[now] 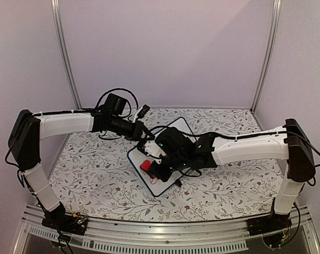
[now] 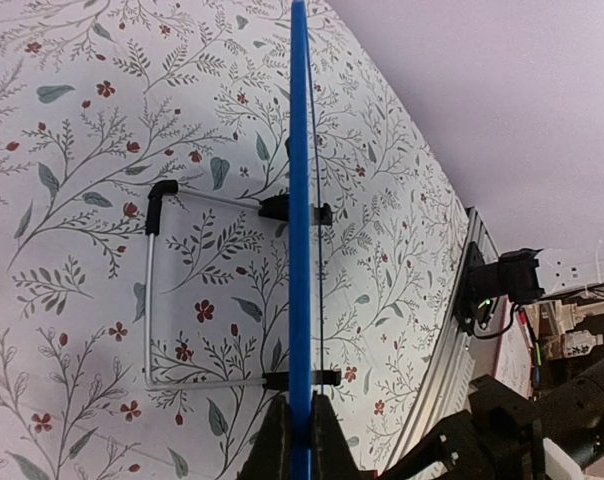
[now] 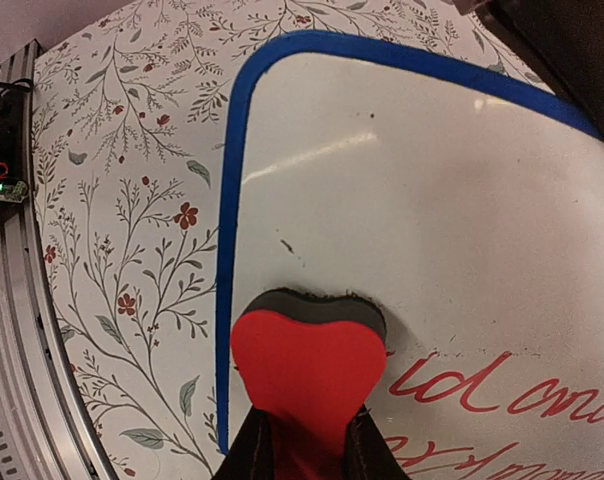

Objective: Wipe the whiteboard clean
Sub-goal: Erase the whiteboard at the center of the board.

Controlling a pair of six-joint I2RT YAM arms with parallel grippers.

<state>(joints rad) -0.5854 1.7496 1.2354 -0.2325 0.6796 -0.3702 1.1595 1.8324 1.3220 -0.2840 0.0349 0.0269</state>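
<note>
Whiteboard (image 3: 432, 200) mid-wipe: left fingers (image 2: 275, 440) pinch its blue frame (image 2: 299, 200), right fingers (image 3: 250, 452) pinch the red eraser (image 3: 307, 365); next, surely, sweep right across the red writing (image 3: 502, 390).

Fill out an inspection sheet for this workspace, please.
Surface: table under a floral cloth.
Job's things: whiteboard, blue-framed, with red writing on part of it and the area above blank; red eraser is on the board beside the writing.
Clutter: nothing seen.
Grippers: left gripper shut on the whiteboard's edge; right gripper shut on the eraser.
Cables: black cables loop above the left wrist.
Surroundings: pale walls; metal rail at the near edge.
</note>
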